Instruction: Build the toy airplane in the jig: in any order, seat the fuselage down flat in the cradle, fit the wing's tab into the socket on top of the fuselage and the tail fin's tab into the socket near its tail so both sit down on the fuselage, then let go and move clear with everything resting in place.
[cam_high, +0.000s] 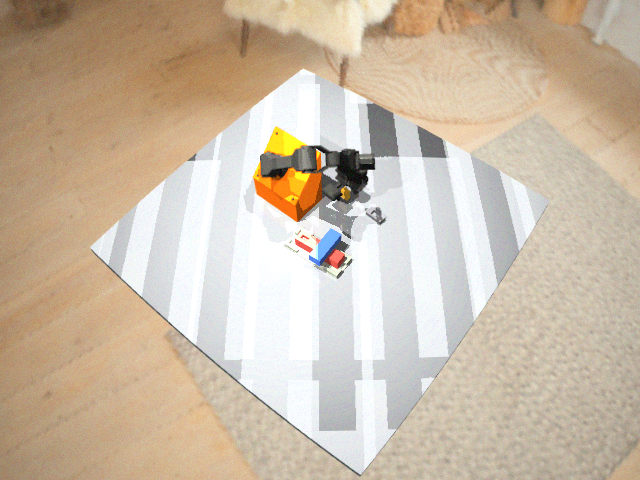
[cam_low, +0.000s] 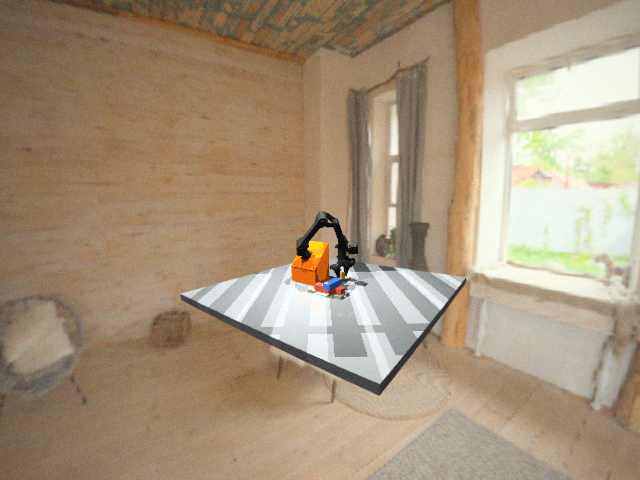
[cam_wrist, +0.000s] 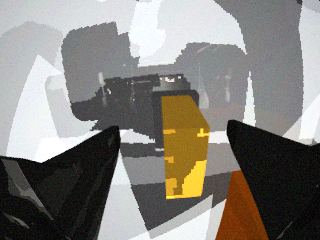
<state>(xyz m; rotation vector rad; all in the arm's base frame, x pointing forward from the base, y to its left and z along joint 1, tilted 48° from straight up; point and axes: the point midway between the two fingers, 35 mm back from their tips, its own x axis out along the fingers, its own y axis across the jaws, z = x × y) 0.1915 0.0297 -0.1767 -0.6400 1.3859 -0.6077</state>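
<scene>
A red fuselage (cam_high: 337, 258) (cam_low: 320, 287) lies in the white jig (cam_high: 341, 272) on the striped table. A blue wing (cam_high: 325, 244) (cam_low: 332, 283) sits across the top of it. A yellow tail fin (cam_high: 345, 194) (cam_wrist: 183, 150) stands on the table behind the jig, close to the arm's orange base. My gripper (cam_high: 347, 189) (cam_low: 341, 270) (cam_wrist: 175, 130) is lowered around the fin, one finger on each side. The fingers are partly closed in but still stand apart from the fin; a gap shows on both sides in the wrist view.
The orange base block (cam_high: 289, 186) (cam_low: 310, 268) (cam_wrist: 236, 227) stands just left of the gripper. A small grey piece (cam_high: 375, 212) (cam_low: 361, 282) lies on the table to the right of the fin. The table (cam_high: 413, 310) stands over a wood floor with a rug.
</scene>
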